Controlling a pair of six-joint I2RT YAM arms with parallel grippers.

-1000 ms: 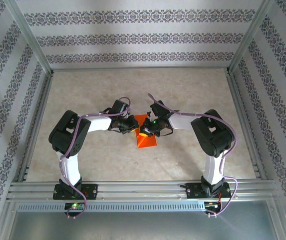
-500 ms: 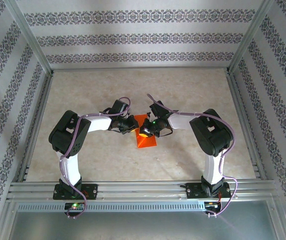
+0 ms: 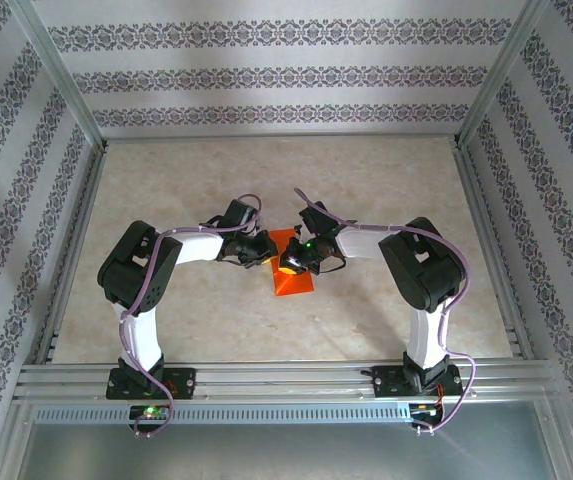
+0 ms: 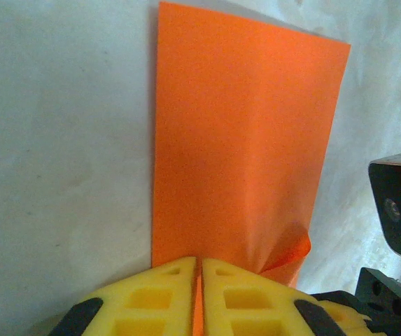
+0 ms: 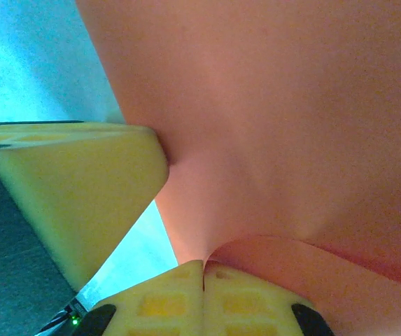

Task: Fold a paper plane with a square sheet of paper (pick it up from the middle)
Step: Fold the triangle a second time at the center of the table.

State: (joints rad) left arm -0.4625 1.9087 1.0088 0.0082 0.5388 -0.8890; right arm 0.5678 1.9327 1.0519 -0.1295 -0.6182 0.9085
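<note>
The sheet of paper [image 3: 293, 276] is bright orange-red and sits at the table's middle between both grippers. In the left wrist view the paper [image 4: 242, 133] looks like a tall rectangle lying on the table, with one near corner curled up. My left gripper [image 4: 199, 263] is shut on the paper's left edge, and a thin orange strip shows between its yellow pads. From above, the left gripper [image 3: 266, 253] is at the sheet's upper left. My right gripper [image 5: 203, 265] is shut on a raised, bent part of the paper [image 5: 291, 105]; from above the right gripper [image 3: 290, 263] is over the sheet.
The marble-patterned table [image 3: 286, 180] stretches open behind and beside the arms. Aluminium frame rails [image 3: 266, 380] run along the near edge, and patterned walls close in the sides. The left gripper's yellow finger [image 5: 81, 189] stands close beside the right gripper.
</note>
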